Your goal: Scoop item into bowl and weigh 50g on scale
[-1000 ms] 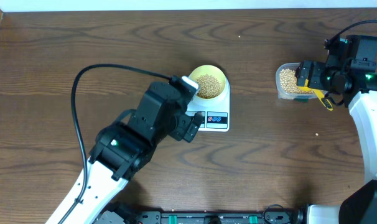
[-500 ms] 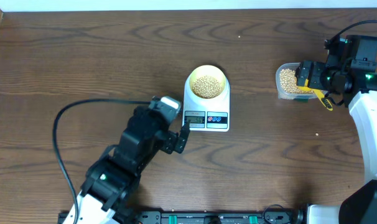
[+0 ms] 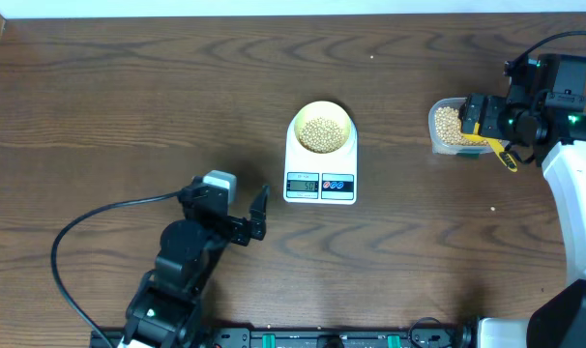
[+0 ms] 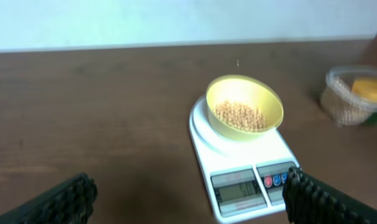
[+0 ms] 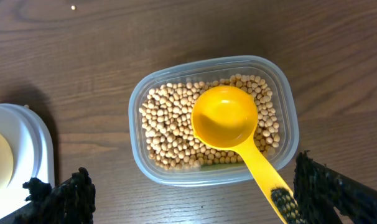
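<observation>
A dark brown table [image 3: 129,106] with wavy wood grain fills nearly the whole scene, its matte surface lit softly and evenly. Along its far edge rises a plain pale wall [image 4: 176,22], whitish with a cool blue tint. A few tiny pale specks [image 3: 372,56] dot the tabletop toward the far and right sides.

I'm watching a clear tub [image 5: 136,118] sitting near the table's [image 3: 129,97] right edge, a yellow scoop [image 5: 229,121] lying inside (handle overhanging the rim).
</observation>
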